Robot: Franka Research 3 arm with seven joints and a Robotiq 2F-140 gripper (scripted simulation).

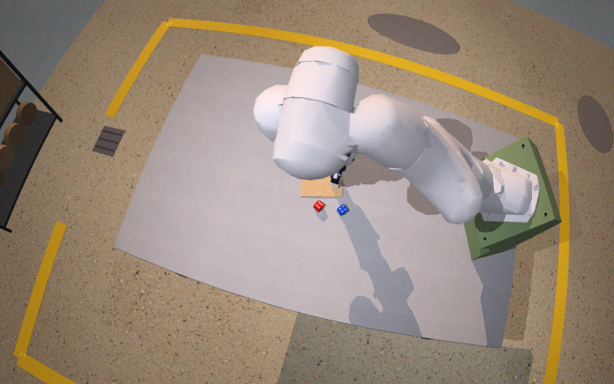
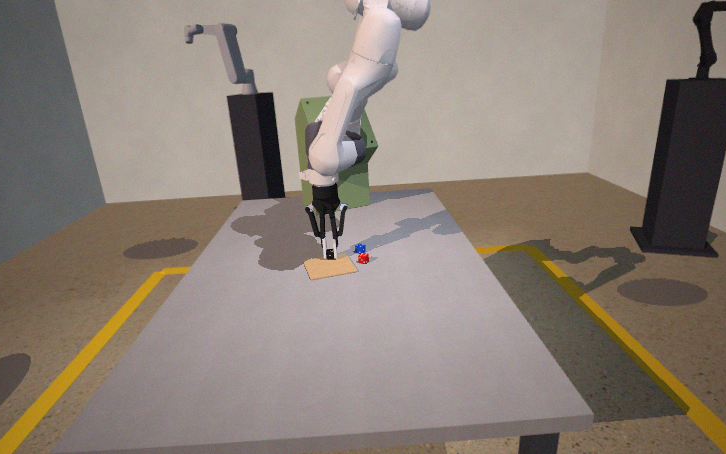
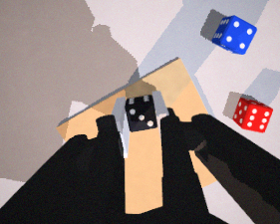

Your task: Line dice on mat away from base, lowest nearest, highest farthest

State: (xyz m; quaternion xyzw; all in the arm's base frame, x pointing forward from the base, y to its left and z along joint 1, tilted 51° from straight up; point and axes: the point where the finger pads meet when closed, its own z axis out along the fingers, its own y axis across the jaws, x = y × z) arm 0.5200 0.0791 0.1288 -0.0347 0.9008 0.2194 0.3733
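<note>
The black die (image 3: 141, 118) (image 2: 330, 254) shows three on its top face. My gripper (image 3: 140, 108) (image 2: 329, 251) is shut on it, one finger on each side, over the end of the tan mat (image 1: 314, 190) (image 2: 329, 270) (image 3: 143, 183) nearer the base. Whether the die touches the mat is not clear. The red die (image 1: 318, 205) (image 2: 363, 258) (image 3: 253, 114) shows six on top and lies on the table beside the mat. The blue die (image 1: 342, 210) (image 2: 360, 248) (image 3: 235, 35) shows four on top and lies on the table, off the mat, nearer the base than the red die.
The robot's green base block (image 1: 545, 190) (image 2: 309, 112) stands at the table's far end in the exterior view. The arm hangs over part of the grey table (image 1: 194, 190) (image 2: 320, 360) and hides part of the mat in the top view.
</note>
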